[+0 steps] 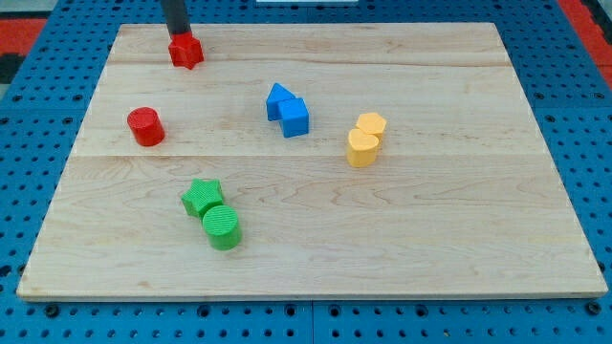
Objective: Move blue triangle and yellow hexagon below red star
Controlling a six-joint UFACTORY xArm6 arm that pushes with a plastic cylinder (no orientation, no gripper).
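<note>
Camera view shows the wooden tabletop (402, 229) with my tip (179, 35) at the view's top left, touching the red star (185, 52) from above. There are no jaws on this rod. The blue triangle (278, 97) sits near the middle, touching a blue cube (295, 118). The yellow hexagon (370, 125) is to the right, against a yellow heart (361, 149).

Bright, even light from overhead; each block casts only 1 small soft shadow. The wooden board (316, 229) shows no glare. Focus seems slightly soft throughout.
</note>
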